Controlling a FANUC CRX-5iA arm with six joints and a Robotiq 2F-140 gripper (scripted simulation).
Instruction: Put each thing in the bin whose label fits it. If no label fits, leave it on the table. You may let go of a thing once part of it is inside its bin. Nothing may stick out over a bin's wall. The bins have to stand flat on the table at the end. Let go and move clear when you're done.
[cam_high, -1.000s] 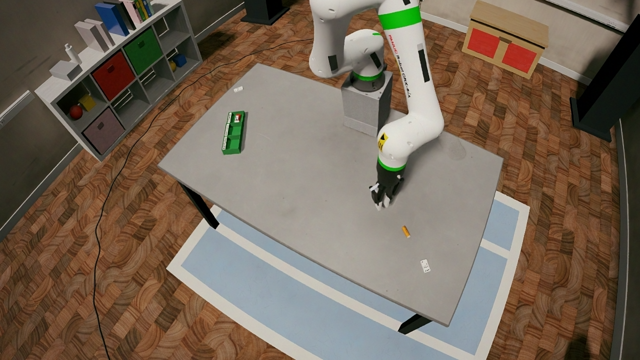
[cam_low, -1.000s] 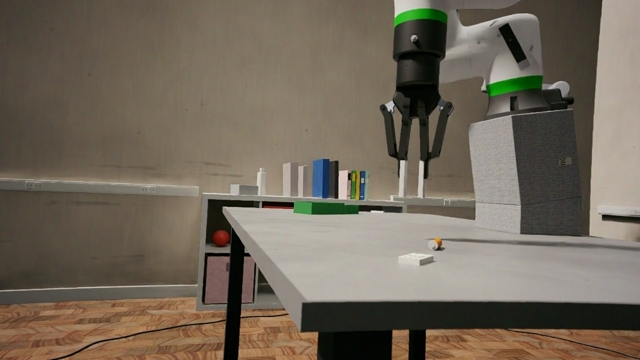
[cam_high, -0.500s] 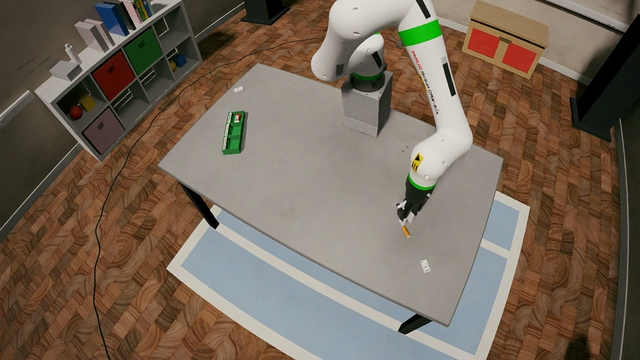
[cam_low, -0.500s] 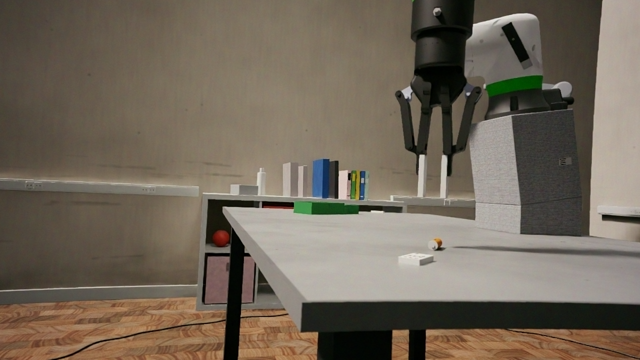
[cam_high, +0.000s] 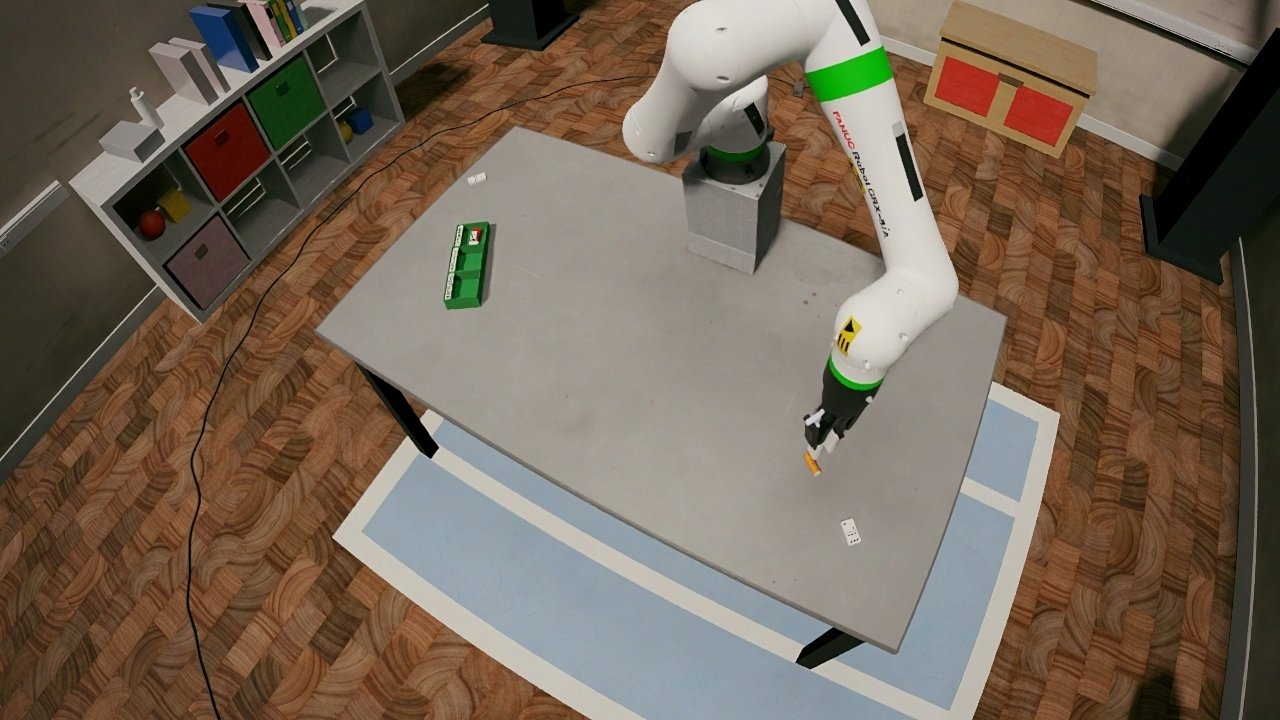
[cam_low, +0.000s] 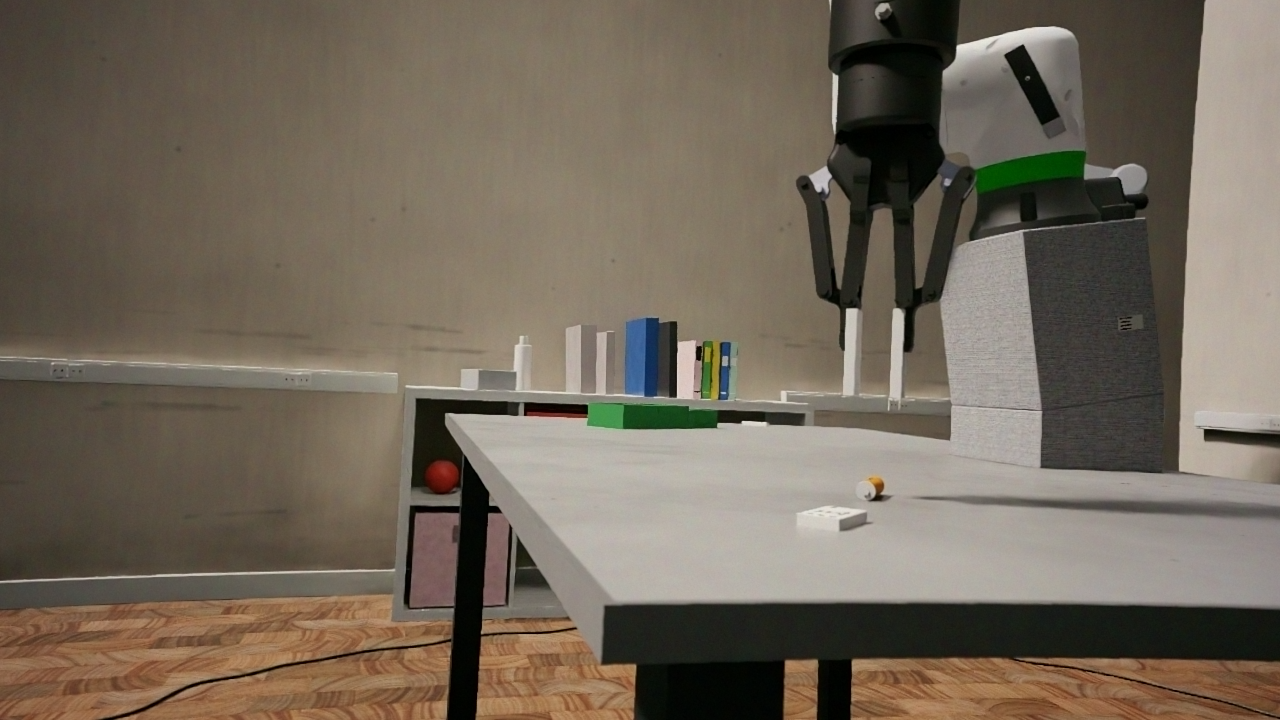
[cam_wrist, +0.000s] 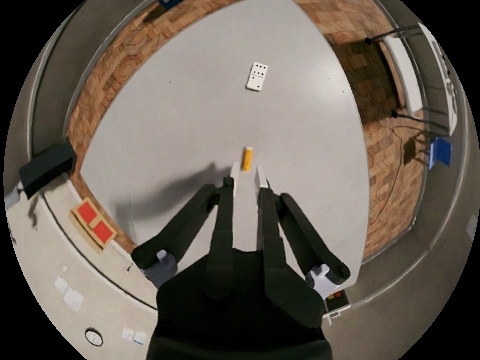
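A grey table (cam_high: 626, 358) (cam_low: 895, 573) (cam_wrist: 300, 125) fills the middle of the room, with a low shelf unit (cam_high: 98, 183) (cam_low: 429, 392) off to the left. The white robot arm (cam_high: 863, 134) (cam_low: 1011, 89) stands on a grey block (cam_high: 718, 214) (cam_low: 993, 429) at the table's far side and reaches over towards the near right. Its gripper (cam_high: 821, 450) (cam_low: 875, 398) (cam_wrist: 247, 171) points down above the tabletop, jaws partly open and released, with a gap between the pale fingertips and nothing in it.

Over on the left, well apart from the gripper, a green tray (cam_high: 485, 259) (cam_low: 640, 416) sits flat with three compartments in a row. White labels run along its left side, too small for me to read. Something red and white lies in the farthest compartment; the other two look bare, as far as I can make out from here.

A white domino (cam_high: 850, 531) (cam_low: 832, 517) (cam_wrist: 257, 76) lies face up at the near right, six dots on one half and two on the other. Another small white piece (cam_high: 477, 179) (cam_low: 754, 423) lies near the far left corner, outside the tray. The orange battery (cam_high: 811, 463) (cam_low: 875, 487) (cam_wrist: 248, 159), with its white end, lies on its side on the table, just below the fingertips and near the domino.
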